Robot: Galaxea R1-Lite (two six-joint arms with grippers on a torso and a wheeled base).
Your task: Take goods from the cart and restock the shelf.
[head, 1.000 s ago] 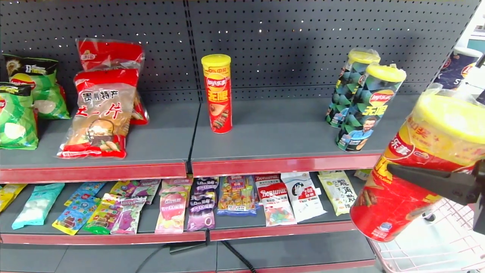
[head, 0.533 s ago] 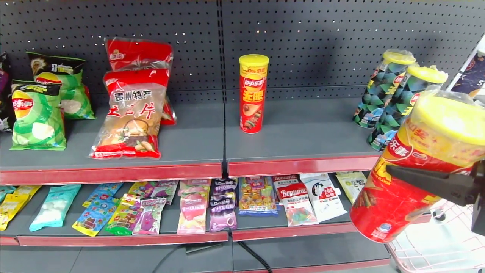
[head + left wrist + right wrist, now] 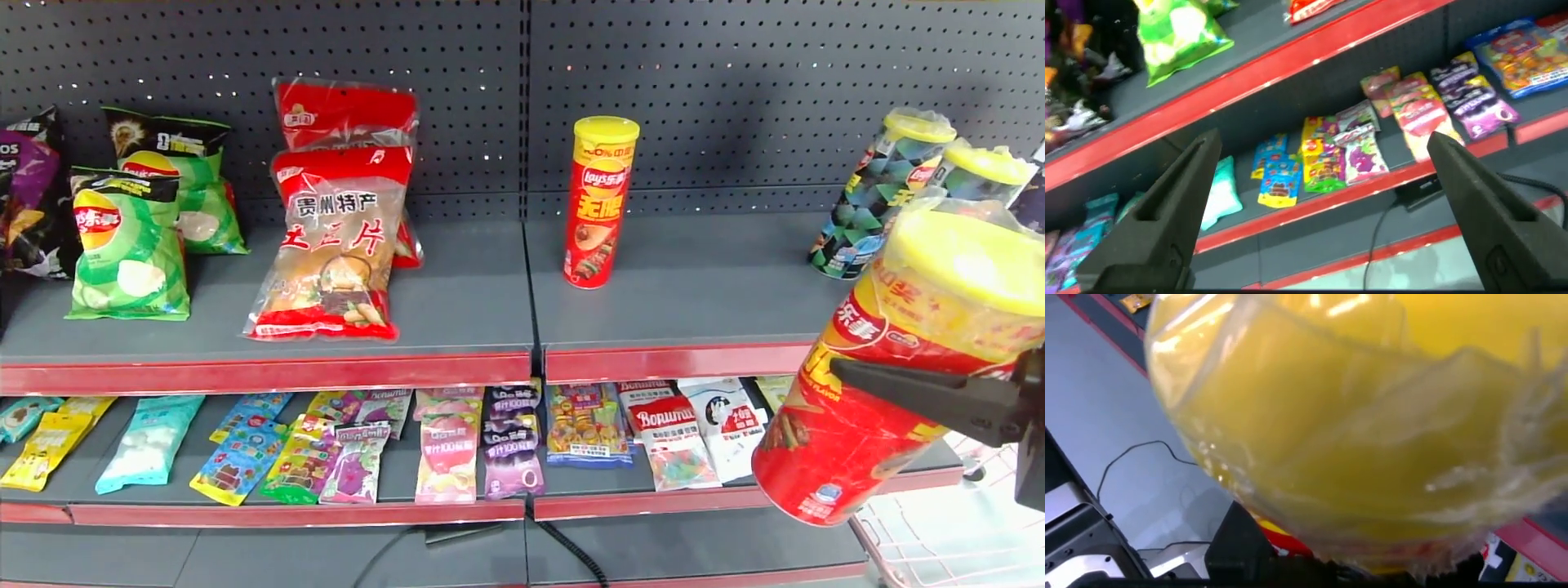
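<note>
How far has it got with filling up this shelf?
Already standing on the grey upper shelf: one tall red crisp tube with a yellow lid and two dark patterned tubes. In hand: the right gripper holds another red yellow-lidded tube, tilted, off the shelf. Left: set it down on the shelf's bare stretch.

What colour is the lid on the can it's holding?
Yellow; the lid shows best in the head view.

The left pincer (image 3: pixel 1323 137) has long, matte black, wedge-shaped fingers (image 3: pixel 1167 212).

Red canister (image 3: pixel 833 457) with yellow lid (image 3: pixel 971 261), green chip bags (image 3: pixel 126 253), teal-and-black geometric cans (image 3: pixel 878 196), red-edged grey shelf (image 3: pixel 457 302)
</note>
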